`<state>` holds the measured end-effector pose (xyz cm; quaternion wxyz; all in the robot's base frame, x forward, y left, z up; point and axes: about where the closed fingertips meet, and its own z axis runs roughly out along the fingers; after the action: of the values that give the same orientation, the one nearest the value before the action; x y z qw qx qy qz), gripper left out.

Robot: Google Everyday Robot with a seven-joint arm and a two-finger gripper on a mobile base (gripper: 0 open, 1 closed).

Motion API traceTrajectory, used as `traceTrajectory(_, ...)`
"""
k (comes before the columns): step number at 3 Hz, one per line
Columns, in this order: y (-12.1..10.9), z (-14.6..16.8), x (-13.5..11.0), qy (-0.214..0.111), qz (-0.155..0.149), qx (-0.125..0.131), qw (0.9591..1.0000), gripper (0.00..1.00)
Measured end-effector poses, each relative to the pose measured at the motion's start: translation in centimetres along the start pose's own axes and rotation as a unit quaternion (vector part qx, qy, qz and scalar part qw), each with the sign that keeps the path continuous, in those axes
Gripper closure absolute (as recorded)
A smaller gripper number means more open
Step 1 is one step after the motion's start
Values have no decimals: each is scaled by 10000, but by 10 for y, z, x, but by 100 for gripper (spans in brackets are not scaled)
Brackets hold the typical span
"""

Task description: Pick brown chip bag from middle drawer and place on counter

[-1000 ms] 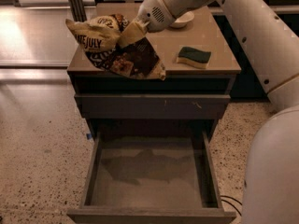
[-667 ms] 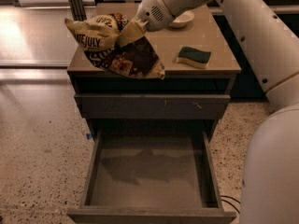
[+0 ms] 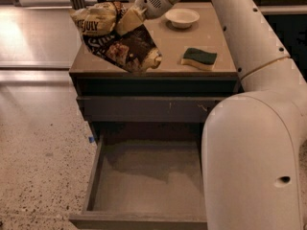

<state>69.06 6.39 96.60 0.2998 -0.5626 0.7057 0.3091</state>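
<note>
The brown chip bag [image 3: 117, 41], dark brown with cream ends and "JULY" lettering, hangs tilted over the left part of the counter [image 3: 201, 37]. Its lower end seems to touch the counter near the front edge. My gripper [image 3: 128, 19] is shut on the bag's upper middle, just above the counter's left side. The middle drawer [image 3: 148, 176] is pulled out below and its grey floor is bare. My white arm reaches in from the right and hides the drawer's right side.
A small white bowl [image 3: 182, 17] stands at the back of the counter. A green and yellow sponge [image 3: 199, 58] lies at its front right. A closed drawer front [image 3: 144, 108] sits under the counter. Speckled floor lies to the left.
The gripper and the bag have shifted slightly; the bag hangs a little farther back over the counter. Nothing else has moved.
</note>
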Motion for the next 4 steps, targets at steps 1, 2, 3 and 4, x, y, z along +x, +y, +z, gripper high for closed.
traceTrajectory(1,-30,5,3,55,145,122,9998,100)
traceTrajectory(2,-60,2,10,-48,306,376,9988,100)
traceTrajectory(3,-80,4,14,-164,373,592,9974,100)
traceTrajectory(4,-80,4,14,-164,373,592,9974,100)
